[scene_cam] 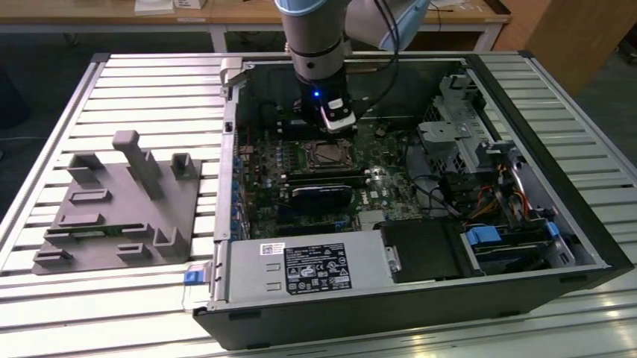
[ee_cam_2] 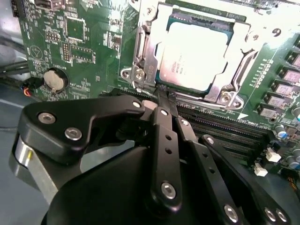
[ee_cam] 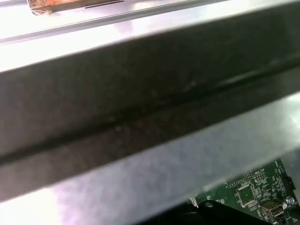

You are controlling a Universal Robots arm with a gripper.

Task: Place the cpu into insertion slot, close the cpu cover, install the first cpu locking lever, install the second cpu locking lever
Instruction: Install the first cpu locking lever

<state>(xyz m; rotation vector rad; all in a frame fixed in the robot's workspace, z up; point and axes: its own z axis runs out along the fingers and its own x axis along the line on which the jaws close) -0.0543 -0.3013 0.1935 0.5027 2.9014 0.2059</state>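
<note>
Black claw (ee_cam_2: 165,96) beside dull silver-grey cpu (ee_cam_2: 196,56) under cpu cover (ee_cam_2: 236,47)

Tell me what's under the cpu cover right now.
The cpu sits under the cpu cover, its silver top showing through the open centre window. The frame covers the cpu's edges, and the socket beneath is covered.

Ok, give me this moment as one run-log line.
cpu: seated in socket | cpu cover: closed over it | gripper: shut, tips at socket edge
</note>
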